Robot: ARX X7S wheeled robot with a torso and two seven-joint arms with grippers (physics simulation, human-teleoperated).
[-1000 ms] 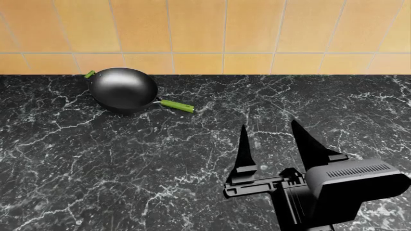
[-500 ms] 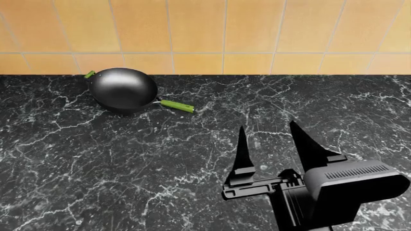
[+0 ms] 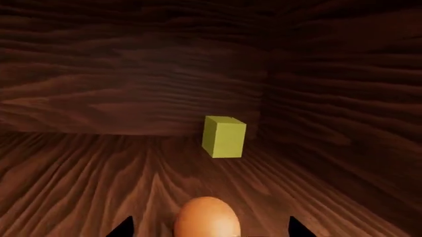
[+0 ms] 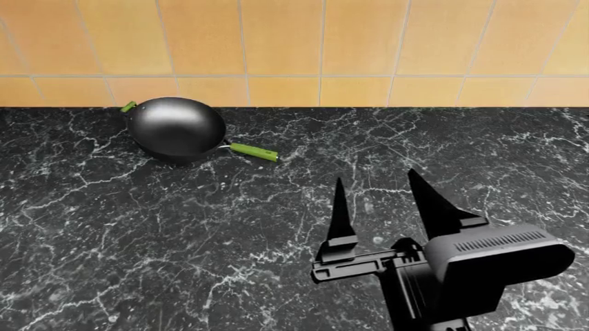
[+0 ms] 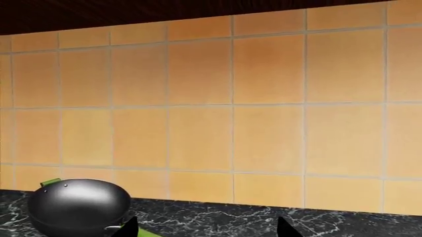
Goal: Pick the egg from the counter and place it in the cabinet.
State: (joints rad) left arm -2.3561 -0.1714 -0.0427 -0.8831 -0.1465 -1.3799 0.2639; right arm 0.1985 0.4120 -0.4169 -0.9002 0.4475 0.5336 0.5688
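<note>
The orange-brown egg [image 3: 206, 218] shows only in the left wrist view, low between my left gripper's [image 3: 209, 229] two dark fingertips [image 3: 122, 228]. The tips stand wide apart with a gap on each side of the egg, so the gripper is open. Around it are the dark brown wooden floor and walls of the cabinet [image 3: 132, 74]. My right gripper [image 4: 376, 181] is open and empty, held above the black marble counter [image 4: 138, 227]. It also shows in the right wrist view [image 5: 207, 229]. The left gripper does not show in the head view.
A yellow cube [image 3: 224, 137] stands deeper in the cabinet near its back right corner. A dark round wok [image 4: 176, 128] with a green handle [image 4: 253, 152] sits at the counter's back left, against the orange tiled wall [image 4: 368, 48]. The wok also shows in the right wrist view [image 5: 78, 205].
In the head view my right gripper has drifted a little up and to the left, staying open. The wok has not moved.
</note>
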